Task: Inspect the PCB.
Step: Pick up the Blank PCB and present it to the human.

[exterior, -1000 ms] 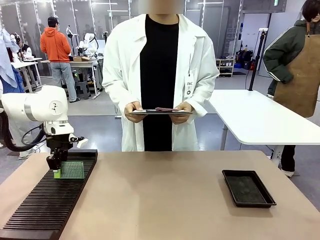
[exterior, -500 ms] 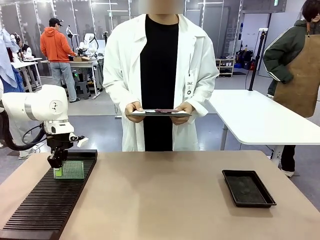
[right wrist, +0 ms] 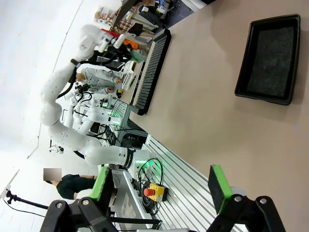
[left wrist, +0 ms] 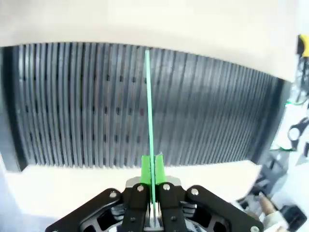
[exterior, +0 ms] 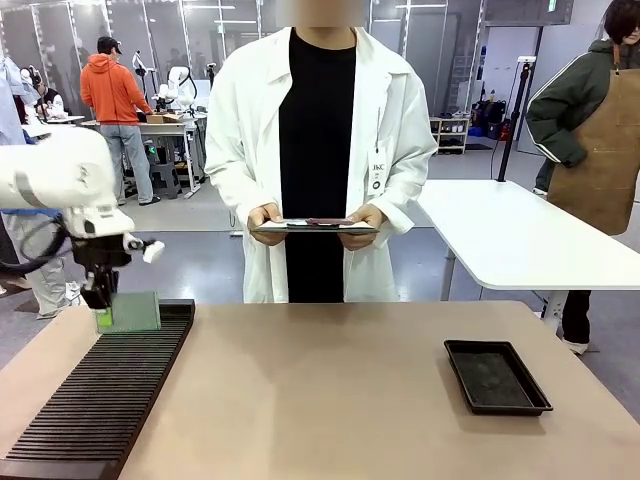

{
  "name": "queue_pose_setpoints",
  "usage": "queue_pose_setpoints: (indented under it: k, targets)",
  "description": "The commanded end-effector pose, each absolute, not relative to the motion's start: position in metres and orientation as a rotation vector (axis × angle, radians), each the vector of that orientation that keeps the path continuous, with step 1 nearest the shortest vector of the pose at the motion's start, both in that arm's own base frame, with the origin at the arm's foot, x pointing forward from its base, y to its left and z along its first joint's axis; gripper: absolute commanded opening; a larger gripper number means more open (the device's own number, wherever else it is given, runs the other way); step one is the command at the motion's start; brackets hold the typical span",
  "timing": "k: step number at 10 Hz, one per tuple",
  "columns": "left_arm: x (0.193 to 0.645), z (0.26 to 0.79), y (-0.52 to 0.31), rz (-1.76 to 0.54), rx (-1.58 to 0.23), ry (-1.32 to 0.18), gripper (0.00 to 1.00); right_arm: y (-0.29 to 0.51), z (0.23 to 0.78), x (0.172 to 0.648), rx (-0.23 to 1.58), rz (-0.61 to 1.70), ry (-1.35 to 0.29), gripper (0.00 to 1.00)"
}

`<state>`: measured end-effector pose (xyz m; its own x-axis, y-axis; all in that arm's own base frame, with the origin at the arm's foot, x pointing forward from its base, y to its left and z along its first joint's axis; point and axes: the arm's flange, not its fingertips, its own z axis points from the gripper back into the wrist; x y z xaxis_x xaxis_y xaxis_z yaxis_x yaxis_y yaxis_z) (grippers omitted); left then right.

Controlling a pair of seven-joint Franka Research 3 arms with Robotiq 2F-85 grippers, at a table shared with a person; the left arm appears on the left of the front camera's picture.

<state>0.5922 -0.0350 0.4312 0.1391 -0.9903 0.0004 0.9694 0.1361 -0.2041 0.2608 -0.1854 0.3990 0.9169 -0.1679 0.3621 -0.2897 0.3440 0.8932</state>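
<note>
1. Slotted rack [exterior: 100, 390]: black, ribbed, on the robot's left of the table, running from the near edge back. Reference item for the entries below.
2. Right gripper [right wrist: 159, 186]: jaws wide apart, nothing between them; high over the table, well apart from the rack on its left.
3. Black tray [exterior: 497, 376]: shallow, lying flat, well to the right of the rack.
4. Left gripper [exterior: 100, 300]: over the rack's far end, fingers pinched tight on one side edge of the board.
5. PCB [exterior: 130, 312]: thin green board, held upright above the rack's far end. In the left wrist view it stands edge-on [left wrist: 148, 111], parallel to the ribs. It appears clear of the slots.
6. Person's hands [exterior: 268, 222]: beyond the rack's far end, across the table, holding a clipboard [exterior: 315, 226] level.
7. Handling note (judgement):
   - Raise straight up, in line with the ribs, until well clear.
   - Only then turn a face toward the person.
   - With one edge gripped, the board may pivot, so move slowly.
</note>
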Motion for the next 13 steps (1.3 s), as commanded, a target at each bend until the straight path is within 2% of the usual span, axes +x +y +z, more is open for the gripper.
queue_pose_setpoints:
  k: [1, 3, 5, 7, 9, 11, 13]
  targets:
    - [0.549, 0.461, -0.018, -1.254, -0.348, 0.023, 0.00, -0.186, 0.400, 0.262, 1.237, 0.096, -0.454, 1.00]
    - [0.533, 0.452, 0.004, -1.028, -0.664, -0.101, 0.00, -0.186, 0.400, 0.262, 1.237, 0.096, -0.454, 1.00]
    - [0.509, 0.419, 0.006, -0.854, -0.999, -0.226, 0.00, -0.186, 0.400, 0.262, 1.237, 0.096, -0.454, 1.00]
    - [0.502, 0.399, -0.004, -0.616, -1.227, -0.248, 0.00, -0.186, 0.400, 0.262, 1.237, 0.096, -0.454, 1.00]
    - [0.513, 0.375, -0.007, -0.441, -1.456, -0.294, 0.00, -0.186, 0.400, 0.262, 1.237, 0.096, -0.454, 1.00]
    - [0.534, 0.351, -0.018, -0.339, -1.609, -0.244, 0.00, -0.186, 0.400, 0.262, 1.237, 0.096, -0.454, 1.00]
    - [0.551, 0.330, -0.026, -0.200, -1.648, -0.193, 0.00, -0.186, 0.400, 0.262, 1.237, 0.096, -0.454, 1.00]
